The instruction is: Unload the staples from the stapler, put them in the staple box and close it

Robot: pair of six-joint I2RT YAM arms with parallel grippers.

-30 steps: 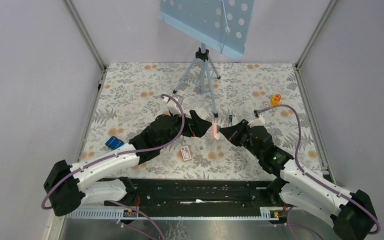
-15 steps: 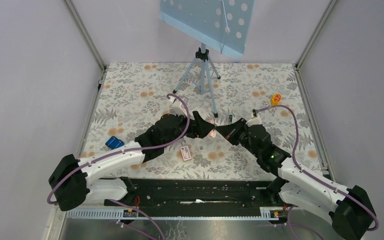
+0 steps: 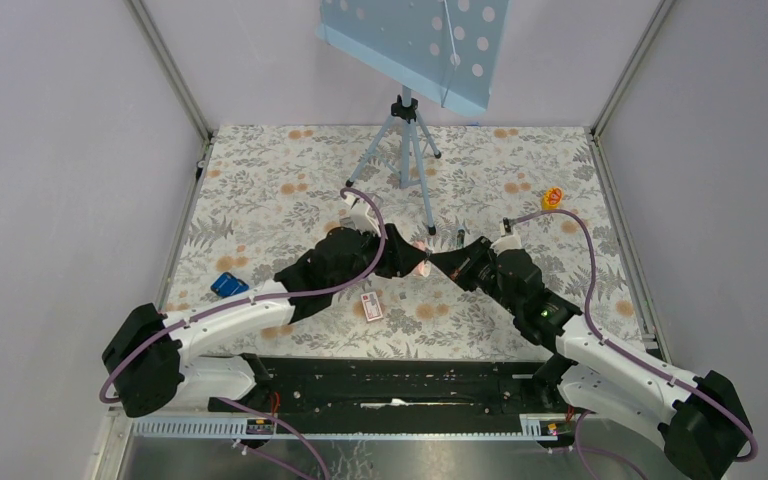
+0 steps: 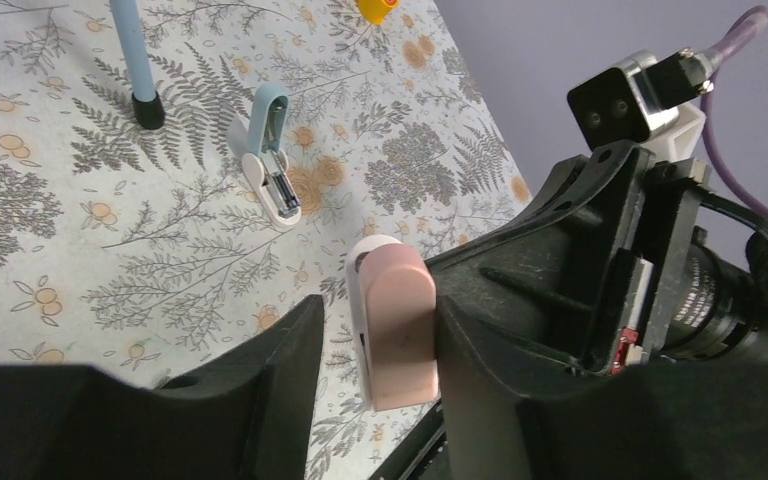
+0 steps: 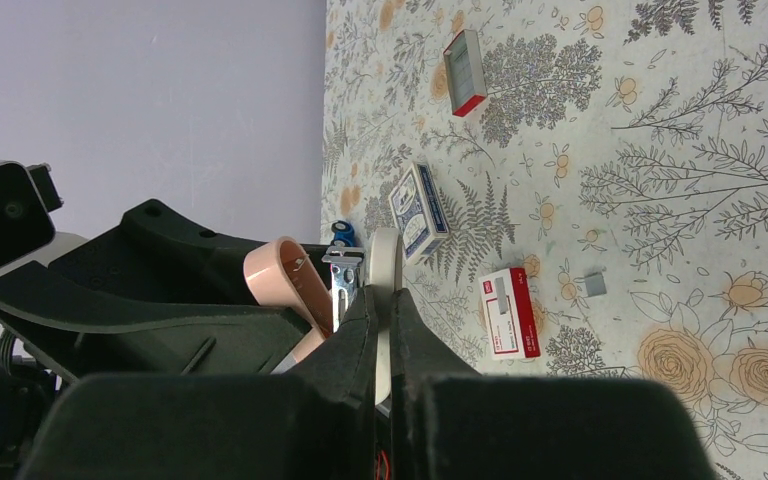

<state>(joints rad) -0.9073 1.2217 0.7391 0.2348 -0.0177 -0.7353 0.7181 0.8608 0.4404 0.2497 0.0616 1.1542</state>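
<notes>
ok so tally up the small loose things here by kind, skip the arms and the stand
staplers: 2, the pink stapler and a blue-and-white stapler
red-and-white boxes: 2
blue box: 1
other blue object: 1
yellow round object: 1
small grey piece, too small to identify: 1
total: 8

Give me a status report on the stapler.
Right gripper shut on stapler, white base. Left gripper open, straddling its pink top. Staples not in sight. No obstruction seen.
</notes>
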